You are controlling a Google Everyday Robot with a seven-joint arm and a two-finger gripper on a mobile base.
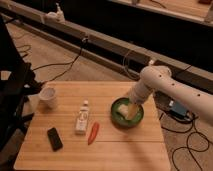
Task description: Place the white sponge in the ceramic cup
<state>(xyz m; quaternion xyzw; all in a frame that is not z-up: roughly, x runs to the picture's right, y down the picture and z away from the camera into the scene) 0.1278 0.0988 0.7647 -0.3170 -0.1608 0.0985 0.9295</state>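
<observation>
The white sponge (128,110) lies inside the green bowl (118,117) on the right part of the wooden table. The gripper (131,103) has reached down into the bowl and sits right over the sponge, with the white arm (162,86) coming in from the right. The ceramic cup (49,97) stands upright near the table's left edge, far from the gripper.
A white tube (83,118) lies at the table's middle, with a red chili pepper (93,133) beside it and a black phone (54,138) at the front left. The wooden table (120,155) has cables on the floor around it. A dark chair (12,100) stands left.
</observation>
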